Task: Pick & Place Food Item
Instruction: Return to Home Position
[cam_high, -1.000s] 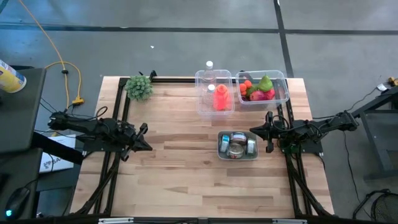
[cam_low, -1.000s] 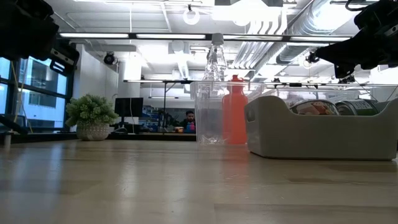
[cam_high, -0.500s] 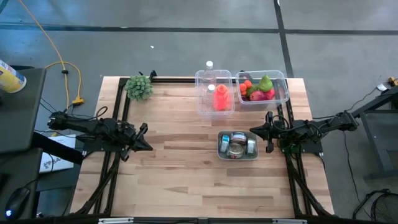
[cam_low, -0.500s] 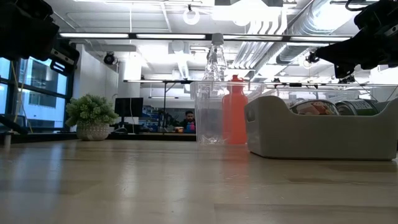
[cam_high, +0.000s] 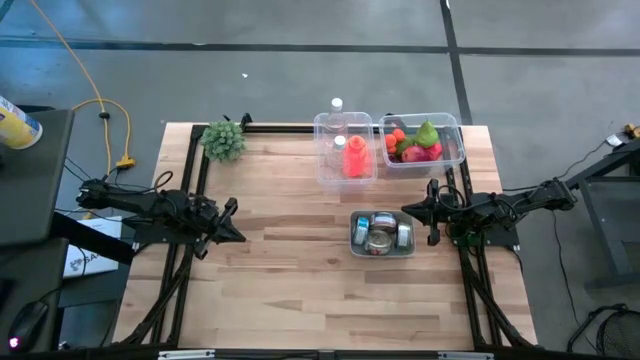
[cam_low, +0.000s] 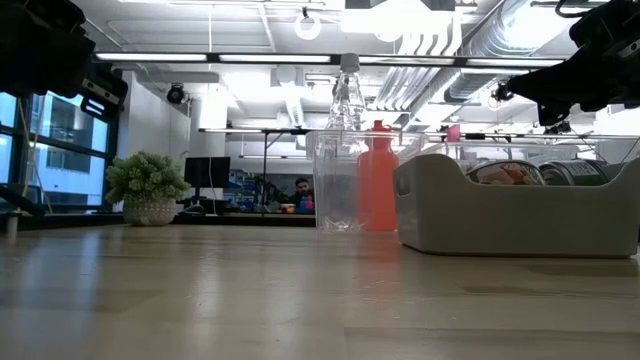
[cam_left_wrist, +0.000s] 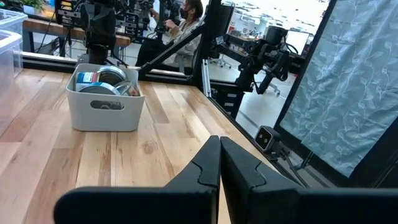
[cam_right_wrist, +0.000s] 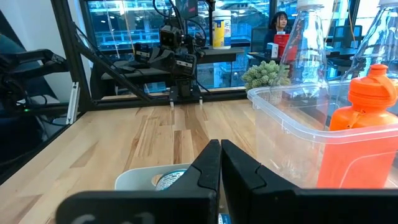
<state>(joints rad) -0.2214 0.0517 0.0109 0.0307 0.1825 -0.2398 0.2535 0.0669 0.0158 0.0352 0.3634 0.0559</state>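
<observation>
Fruit (cam_high: 416, 143), in red, orange and green pieces, lies inside the right transparent bin (cam_high: 461, 150), which stands at the back edge of the table (cam_high: 300, 290) toward its right side. The left transparent bin (cam_high: 322, 165) stands just beside it and holds an orange bottle (cam_high: 353, 160) and two clear bottles (cam_high: 337, 105), all upright. The gray bin (cam_high: 352, 236) stands nearer the table's middle, apart from both transparent bins, and contains several cans (cam_high: 381, 234). A small green plant (cam_high: 224, 141) stands near the back left corner.

Left gripper (cam_left_wrist: 219, 158): fingers pressed together with no item between them. It is raised above the left side of the table, well apart from all three bins, and points toward the gray bin.

Right gripper (cam_right_wrist: 220, 162): fingers pressed together with no item between them. It is raised above the right side of the table, just beside the gray bin, and points across that bin toward the left arm
</observation>
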